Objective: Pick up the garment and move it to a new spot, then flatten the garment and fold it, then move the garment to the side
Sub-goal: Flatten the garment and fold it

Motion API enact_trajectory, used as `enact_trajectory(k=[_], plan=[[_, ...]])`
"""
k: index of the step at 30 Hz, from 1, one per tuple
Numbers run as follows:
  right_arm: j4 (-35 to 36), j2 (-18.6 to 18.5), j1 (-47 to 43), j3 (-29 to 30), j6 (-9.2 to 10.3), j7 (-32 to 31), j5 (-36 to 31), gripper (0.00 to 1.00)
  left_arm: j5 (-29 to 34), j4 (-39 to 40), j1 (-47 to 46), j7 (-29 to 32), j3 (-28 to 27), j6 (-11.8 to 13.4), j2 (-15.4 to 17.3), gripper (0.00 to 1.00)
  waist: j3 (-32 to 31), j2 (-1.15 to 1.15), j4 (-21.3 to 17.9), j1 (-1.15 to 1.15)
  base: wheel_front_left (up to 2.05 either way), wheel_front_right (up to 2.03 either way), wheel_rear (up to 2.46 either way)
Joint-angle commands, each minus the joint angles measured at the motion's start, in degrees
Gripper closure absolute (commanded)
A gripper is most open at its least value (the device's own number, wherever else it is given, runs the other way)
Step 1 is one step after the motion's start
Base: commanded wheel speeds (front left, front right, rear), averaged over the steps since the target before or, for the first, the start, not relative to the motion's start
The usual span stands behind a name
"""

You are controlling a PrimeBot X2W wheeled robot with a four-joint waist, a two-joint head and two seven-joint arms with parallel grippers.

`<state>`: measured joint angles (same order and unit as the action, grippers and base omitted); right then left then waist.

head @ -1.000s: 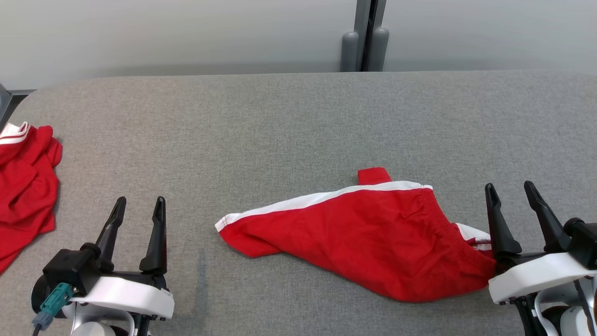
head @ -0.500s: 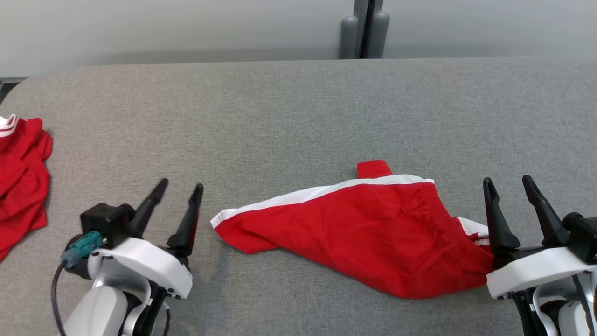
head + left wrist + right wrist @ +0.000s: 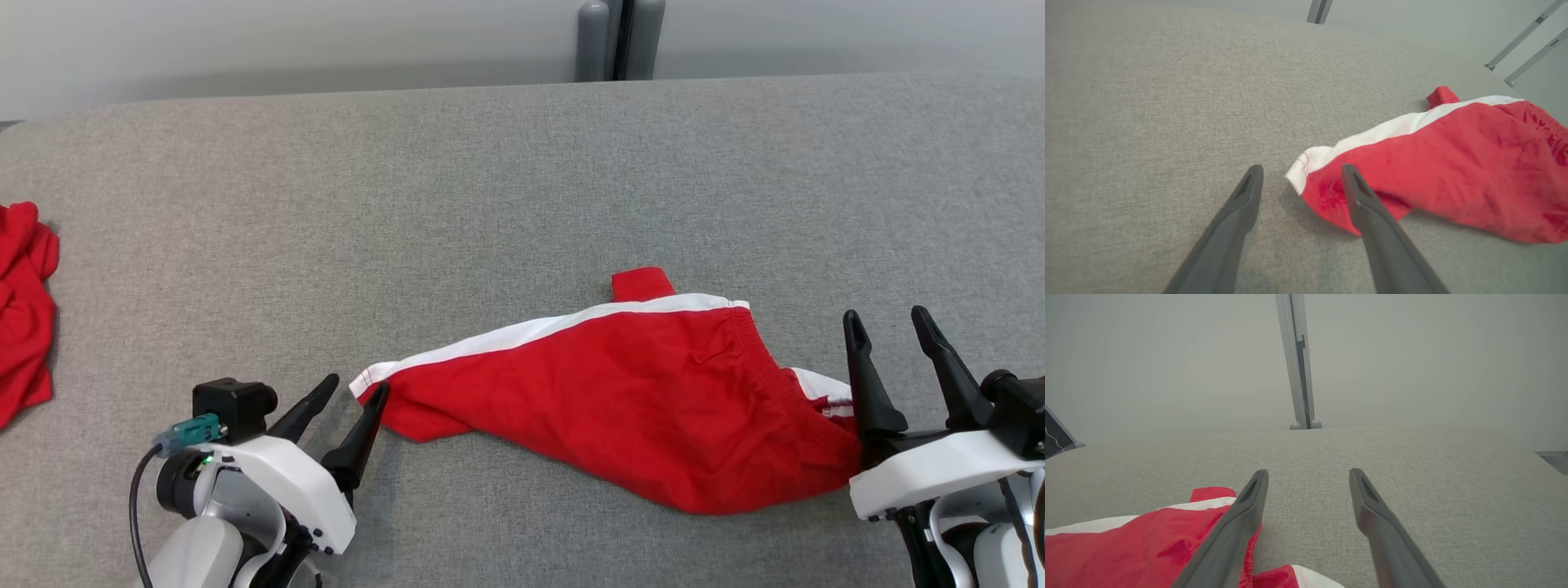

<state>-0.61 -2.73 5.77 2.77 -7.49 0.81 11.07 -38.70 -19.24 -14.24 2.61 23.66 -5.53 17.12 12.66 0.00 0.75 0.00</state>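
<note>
- The left gripper [image 3: 357, 385] is swinging in from the near left toward the red shorts [image 3: 637, 392]. A second ago it was well apart from the cloth, and now its spread fingers are arriving at the white-striped hem corner [image 3: 1306, 165].
- From the left wrist, that corner is lying between the two fingers, with one finger crossing over the red cloth. Nothing is being pinched yet, and I cannot tell whether the finger is touching.
- The right gripper [image 3: 886, 314] is staying at the near right, fingers spread and empty, just beside the waistband [image 3: 763, 359].
- The shorts are lying loosely crumpled on the grey tabletop [image 3: 490, 204], toward the near right, with the white stripe running along their far edge. They are not shifting; it is the robot's head that is tilting.
- To my eye the pick-up is only beginning: the left side is lining up for a pinch, while the right is still waiting to take its end.
- A second red garment [image 3: 20, 310] is sitting at the far left, well apart, and grey posts [image 3: 620, 41] are standing beyond the far edge. Nothing is blocking either approach.
</note>
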Motion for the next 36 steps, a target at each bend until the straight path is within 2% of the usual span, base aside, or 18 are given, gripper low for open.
enact_trajectory(k=[1,3,17,21,29,36], plan=[[0.0,-0.3,0.9,0.1,-0.01,0.4,0.3,0.0,-0.5,-0.2,-1.0,-0.1,0.1,-0.4,0.1,0.53,0.1,0.0,0.0,0.0,0.0,0.0,0.0],[-0.1,-0.3,0.9,0.2,-0.01,0.5,0.3,0.0,-0.8,-0.5,-1.4,-0.7,0.2,-0.6,0.2,1.0,0.3,0.0,0.0,0.0,0.0,0.0,0.0],[-0.5,-0.3,4.7,1.4,-0.01,-0.2,-0.1,0.0,-1.8,-2.1,-2.5,-2.0,1.5,-1.4,1.0,1.0,1.3,0.0,0.0,0.0,0.0,0.0,0.0],[-1.6,-1.6,7.5,-0.3,-0.01,-1.0,1.1,0.0,-1.7,-2.3,-3.1,-2.4,1.3,-1.2,1.2,1.0,2.0,0.0,-0.1,0.0,0.0,0.0,0.0],[-9.1,-8.8,15.3,-11.3,-0.02,-6.0,8.1,0.0,-0.9,-2.4,-5.0,-3.0,1.9,-1.2,1.1,1.0,4.9,0.0,1.2,0.0,0.0,0.0,0.0],[-10.7,-13.6,16.0,-19.2,-0.02,-12.6,16.3,0.0,-0.7,-3.6,-5.9,-4.1,2.3,-1.0,0.8,1.0,6.1,0.0,1.9,0.0,0.0,0.0,0.0]])
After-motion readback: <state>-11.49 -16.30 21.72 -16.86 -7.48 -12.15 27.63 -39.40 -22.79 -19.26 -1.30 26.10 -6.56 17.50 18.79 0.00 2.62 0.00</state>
